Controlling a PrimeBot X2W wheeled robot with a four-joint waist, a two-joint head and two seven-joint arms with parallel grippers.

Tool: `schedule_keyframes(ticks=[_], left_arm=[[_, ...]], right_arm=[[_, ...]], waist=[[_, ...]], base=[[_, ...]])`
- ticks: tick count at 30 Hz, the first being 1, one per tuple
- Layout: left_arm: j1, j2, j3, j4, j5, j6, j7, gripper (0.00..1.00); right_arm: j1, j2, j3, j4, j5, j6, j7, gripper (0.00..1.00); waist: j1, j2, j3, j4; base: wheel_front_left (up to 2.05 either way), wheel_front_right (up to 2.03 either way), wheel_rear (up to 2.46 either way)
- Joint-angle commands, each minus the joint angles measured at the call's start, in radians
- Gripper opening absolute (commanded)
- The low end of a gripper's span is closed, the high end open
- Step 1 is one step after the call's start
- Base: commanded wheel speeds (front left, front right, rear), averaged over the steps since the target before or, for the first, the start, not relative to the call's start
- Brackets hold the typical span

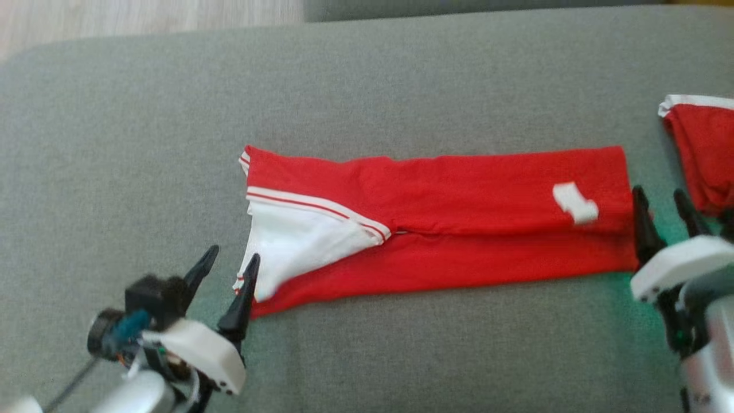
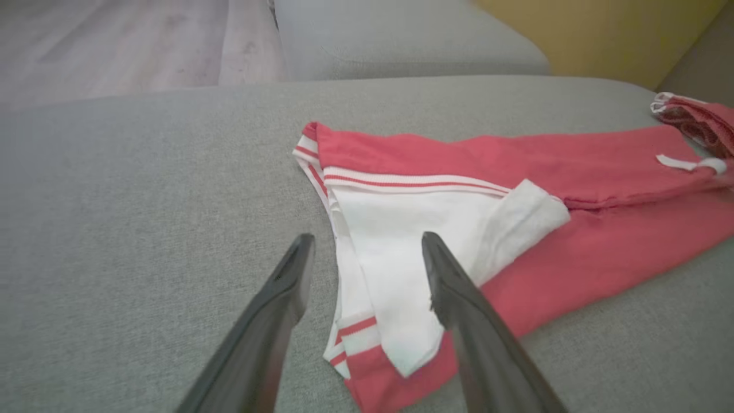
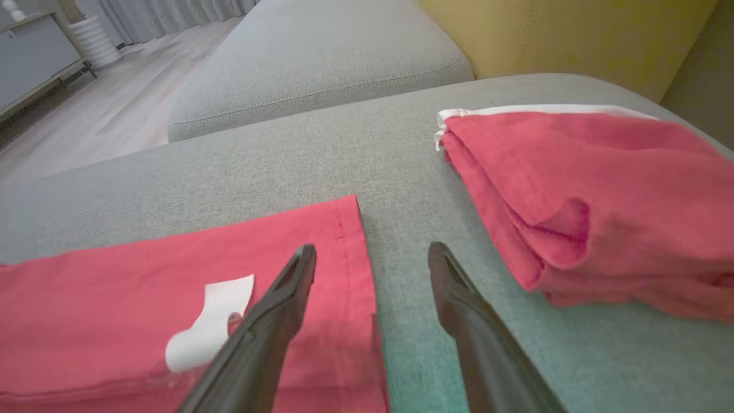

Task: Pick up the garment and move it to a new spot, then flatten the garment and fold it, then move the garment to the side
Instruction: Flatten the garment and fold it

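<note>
As we looked down, one garment (image 1: 459,229) lay on the grey woven sofa cushion (image 1: 367,86): a long band of red cloth with a white, red-striped panel (image 1: 298,241) at one end and one white label (image 1: 575,202) near the other. Our two hands stood wide and empty, the left hand (image 1: 234,255) at its striped end, the right hand (image 1: 659,195) at its hem. Beyond that hem sat one folded red bundle (image 1: 705,155).
</note>
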Motion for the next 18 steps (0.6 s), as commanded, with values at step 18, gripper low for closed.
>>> schedule_keyframes(ticks=[18], left_arm=[[0.216,-0.227,0.068,0.054,0.235,0.239,-0.283,1.0]], right_arm=[[0.277,0.133,-0.048,-0.137,-0.042,-0.001,-0.1,1.0]], waist=[[-0.0001,-0.0001,-0.177,0.001]], base=[[0.0,0.0,0.0]])
